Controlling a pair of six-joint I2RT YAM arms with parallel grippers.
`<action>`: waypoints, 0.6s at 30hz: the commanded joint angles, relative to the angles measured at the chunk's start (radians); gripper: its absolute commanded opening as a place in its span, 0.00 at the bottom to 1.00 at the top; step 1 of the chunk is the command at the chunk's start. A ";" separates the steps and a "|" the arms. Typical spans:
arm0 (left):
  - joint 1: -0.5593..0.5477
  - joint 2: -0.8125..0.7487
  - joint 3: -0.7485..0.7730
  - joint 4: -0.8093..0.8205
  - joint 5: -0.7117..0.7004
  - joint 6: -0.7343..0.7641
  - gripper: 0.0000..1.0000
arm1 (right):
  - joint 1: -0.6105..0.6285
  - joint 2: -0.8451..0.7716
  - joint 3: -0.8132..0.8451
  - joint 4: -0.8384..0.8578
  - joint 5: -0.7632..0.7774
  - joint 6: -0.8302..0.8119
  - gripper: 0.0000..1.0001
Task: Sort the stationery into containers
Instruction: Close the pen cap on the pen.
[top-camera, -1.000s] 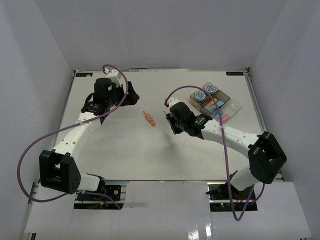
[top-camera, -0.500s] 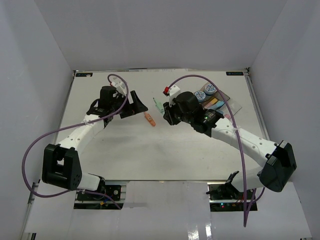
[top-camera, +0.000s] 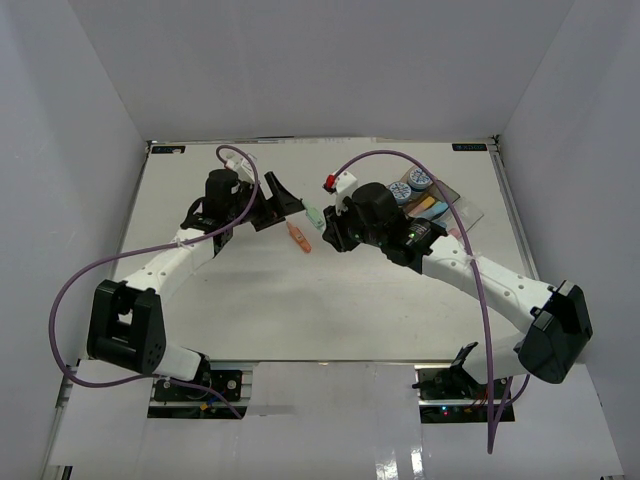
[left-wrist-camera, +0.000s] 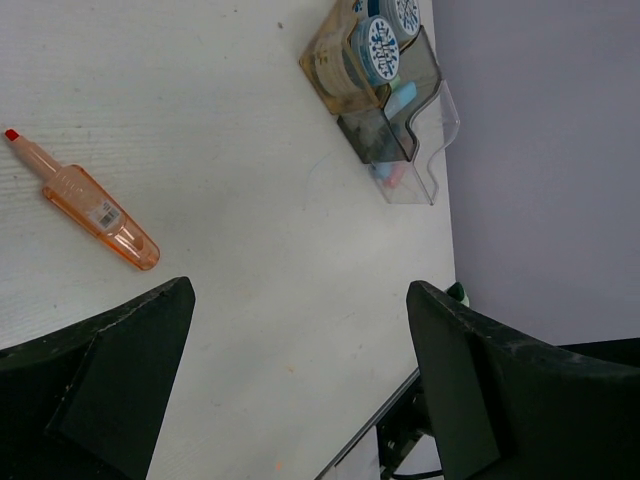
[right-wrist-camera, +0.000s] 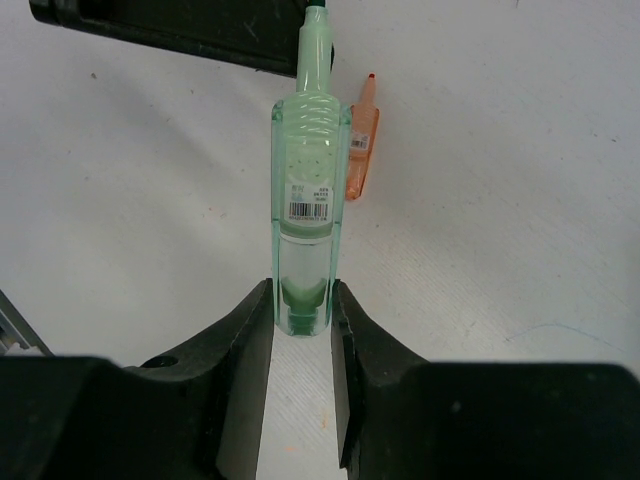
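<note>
The right tool (right-wrist-camera: 303, 318) is clenched on the tail of a green pen (right-wrist-camera: 305, 190). In the last second that arm has swung away from the trays (left-wrist-camera: 428, 140) to the middle of the table (top-camera: 300, 310), pointing the pen toward the left tool (left-wrist-camera: 300, 290). The left arm has slid in to meet it, jaws spread wide and holding nothing. An orange pen (left-wrist-camera: 95, 205) lies loose just beside them. It looks like a hand-over, though that takes the green pen further from the trays.

two round blue-and-white patterned rolls (left-wrist-camera: 378, 45) and one cluster of transparent plastic trays (left-wrist-camera: 445, 120) are showing. one translucent orange plastic marker (left-wrist-camera: 85, 203) and one translucent green plastic marker (right-wrist-camera: 308, 215) are showing too.
</note>
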 joint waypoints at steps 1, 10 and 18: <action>0.000 0.002 -0.015 0.088 0.001 -0.049 0.98 | 0.002 0.004 0.041 0.050 -0.020 -0.017 0.28; 0.000 -0.001 -0.011 0.129 0.022 -0.049 0.98 | 0.002 0.022 0.038 0.050 -0.003 -0.027 0.28; 0.000 -0.007 -0.002 0.138 0.058 -0.033 0.98 | 0.002 0.039 0.049 0.038 0.010 -0.035 0.28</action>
